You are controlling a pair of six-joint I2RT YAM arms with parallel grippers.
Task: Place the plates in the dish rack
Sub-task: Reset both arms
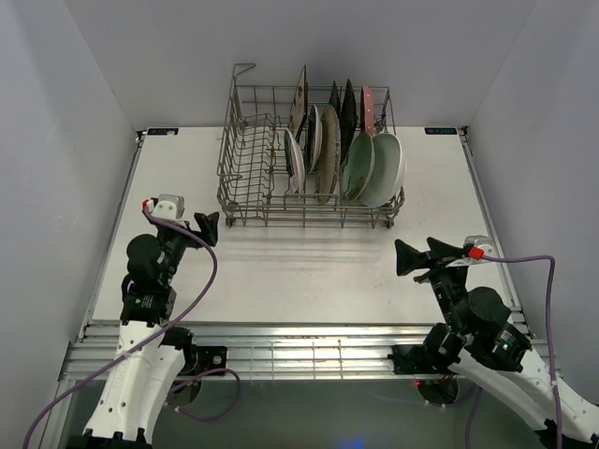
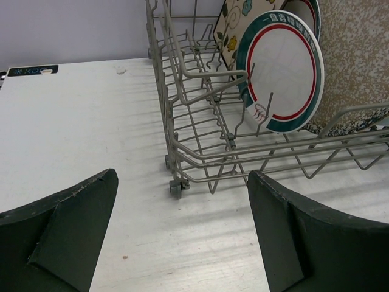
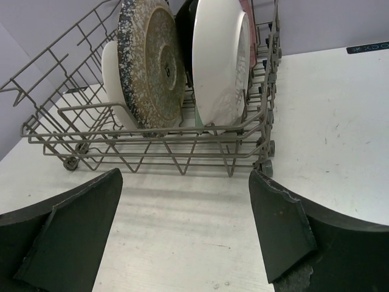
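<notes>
The grey wire dish rack (image 1: 245, 173) stands at the back of the table with several plates (image 1: 348, 154) upright in its right half. The left wrist view shows a white plate with green and red rim (image 2: 285, 67), a cream flowered square plate (image 2: 234, 27) and a speckled grey plate (image 2: 352, 61). In the right wrist view the speckled grey plate (image 3: 152, 61) and a white oval plate (image 3: 219, 61) lean in the rack (image 3: 152, 146). My left gripper (image 1: 202, 229) (image 2: 182, 201) is open and empty, short of the rack's near left corner. My right gripper (image 1: 418, 251) (image 3: 185, 201) is open and empty before the near right corner.
The white table (image 1: 309, 271) is walled on the left, right and back. The rack's left half (image 2: 200, 121) holds only bare tines. A tall looped handle (image 1: 241, 70) rises at its back left corner. Small wheels (image 2: 175, 187) sit under the rack's corners.
</notes>
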